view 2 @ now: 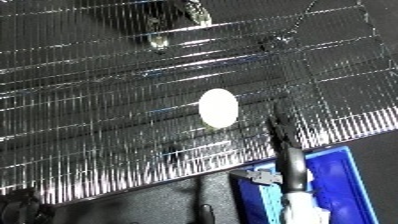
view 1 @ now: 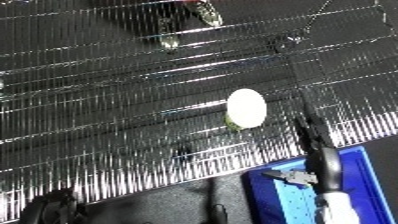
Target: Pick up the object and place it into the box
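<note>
A reflective, ribbed silver tabletop (view 1: 107, 100) filled most of the view, with a blue bin (view 1: 369, 165) at its lower right edge. The robot's right hand (view 1: 313, 134) reached up over the bin, its dark fingers extended straight toward a can-like object (view 1: 246, 107) with a round white top standing on the foil just left of the fingertips, apart from them and outside the bin. The left hand showed in part at the lower left edge. The object looked smooth, rounded and light, likely to roll or slip; closing across its middle, thumb opposite the fingers, seemed the safest hold.
</note>
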You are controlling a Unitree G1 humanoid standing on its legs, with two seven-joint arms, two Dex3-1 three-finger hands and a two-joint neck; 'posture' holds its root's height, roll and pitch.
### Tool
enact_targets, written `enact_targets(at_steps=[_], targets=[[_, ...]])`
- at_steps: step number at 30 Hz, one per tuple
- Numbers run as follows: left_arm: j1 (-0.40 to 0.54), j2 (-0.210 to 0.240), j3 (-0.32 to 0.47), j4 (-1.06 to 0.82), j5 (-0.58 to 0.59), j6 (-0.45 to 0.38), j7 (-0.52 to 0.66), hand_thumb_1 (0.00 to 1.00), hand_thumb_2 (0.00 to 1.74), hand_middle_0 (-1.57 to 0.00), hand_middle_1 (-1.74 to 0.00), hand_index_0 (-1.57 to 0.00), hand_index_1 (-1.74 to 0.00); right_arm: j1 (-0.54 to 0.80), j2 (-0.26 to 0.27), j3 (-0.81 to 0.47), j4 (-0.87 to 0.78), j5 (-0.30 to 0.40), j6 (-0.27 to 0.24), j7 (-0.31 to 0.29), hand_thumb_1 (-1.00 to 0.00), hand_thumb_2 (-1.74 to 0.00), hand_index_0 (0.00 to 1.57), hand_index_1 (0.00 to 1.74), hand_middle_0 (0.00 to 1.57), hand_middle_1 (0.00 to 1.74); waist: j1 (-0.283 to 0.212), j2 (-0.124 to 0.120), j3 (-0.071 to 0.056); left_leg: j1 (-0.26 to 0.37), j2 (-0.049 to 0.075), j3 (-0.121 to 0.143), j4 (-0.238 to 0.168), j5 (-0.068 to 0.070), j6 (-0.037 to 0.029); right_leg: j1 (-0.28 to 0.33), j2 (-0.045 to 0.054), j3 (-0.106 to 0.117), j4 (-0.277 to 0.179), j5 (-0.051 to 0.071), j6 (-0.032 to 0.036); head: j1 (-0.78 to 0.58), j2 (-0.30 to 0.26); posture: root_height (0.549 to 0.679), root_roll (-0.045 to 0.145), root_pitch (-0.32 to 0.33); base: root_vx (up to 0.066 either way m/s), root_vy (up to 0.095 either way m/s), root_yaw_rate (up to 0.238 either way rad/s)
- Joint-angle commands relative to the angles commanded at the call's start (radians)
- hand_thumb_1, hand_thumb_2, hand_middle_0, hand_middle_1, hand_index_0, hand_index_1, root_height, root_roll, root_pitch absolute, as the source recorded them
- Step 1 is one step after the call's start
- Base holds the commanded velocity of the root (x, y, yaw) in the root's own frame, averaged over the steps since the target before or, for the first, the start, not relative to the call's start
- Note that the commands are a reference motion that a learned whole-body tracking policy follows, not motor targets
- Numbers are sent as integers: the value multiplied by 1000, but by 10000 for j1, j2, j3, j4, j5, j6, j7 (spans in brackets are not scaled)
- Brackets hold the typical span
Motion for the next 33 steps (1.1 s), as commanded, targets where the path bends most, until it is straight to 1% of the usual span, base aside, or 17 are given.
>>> enact_targets(at_steps=[4, 8, 14, 19, 22, 29, 33], targets=[[-197, 49, -150, -37, -13, 95, 105, 1000, 1740, -1570, -1740, -1570, -1740, -546, -134, 134, 310, 195, 59, 87, 0, 0, 0, 0, 0, 0, 19, 78, 0, -290, -43, -10, 174, -77, 24, -302, -22, 7, 162, -6, -4, 244, 150, 644, 36, 13, 11, -15, -7], [-357, 74, -288, -1, -36, 129, 222, 1000, 1740, -1570, -1740, -1570, -1740, -1024, -250, 199, 563, 409, 122, 229, 0, 0, 0, 0, 0, 0, 29, 144, 0, -597, -48, -16, 350, -144, 32, -613, -39, 20, 353, -37, -17, 345, 315, 642, 36, 29, 5, -14, 8], [-560, 107, -368, -12, -13, 226, 381, 1000, 1740, -1570, -1740, -1570, -1740, -1635, -370, 309, 837, 656, 252, 461, 0, 0, 0, 0, 0, 0, 87, 219, 0, -973, -51, -43, 582, -219, 40, -1003, -59, 8, 598, -82, -62, 572, 655, 639, 37, 48, 3, -19, 25], [-801, 203, -513, 33, -86, 350, 601, 1000, 1740, -1570, -1740, -1570, -1740, -2367, -448, 543, 1342, 843, 173, 488, 0, 0, 0, 0, 0, 0, 178, 289, 0, -1268, -77, -113, 830, -295, 57, -1294, -90, -27, 860, -141, -99, 921, 988, 635, 37, 57, 5, -19, 42], [-916, 252, -588, 100, -143, 376, 654, 1000, 1740, -1570, -1740, -1570, -1740, -2831, -537, 608, 1751, 996, 146, 591, 0, 0, 0, 0, 0, 0, 246, 344, 0, -1407, -105, -144, 901, -307, 64, -1435, -102, -47, 973, -170, -117, 1081, 1211, 633, 38, 62, 9, 1, 49], [-1117, 328, -713, 196, -299, 371, 742, 1000, 1740, -1570, -1740, -1570, -1740, -3654, -769, 769, 2632, 1356, 56, 869, 0, 0, 0, 0, 0, 0, 394, 487, 0, -1639, -185, -172, 959, -283, 73, -1697, -126, -86, 1139, -217, -178, 1375, 1622, 631, 42, 74, -3, 12, 56], [-1220, 342, -846, 181, -377, 448, 807, 1000, 1740, -1570, -1740, -1570, -1740, -4039, -827, 933, 3051, 1339, 88, 961, -200, -348, 314, 348, 314, 348, 473, 547, 0, -1721, -227, -201, 988, -280, 87, -1797, -148, -129, 1228, -240, -212, 1481, 1984, 630, 44, 78, -6, 8, 75]])
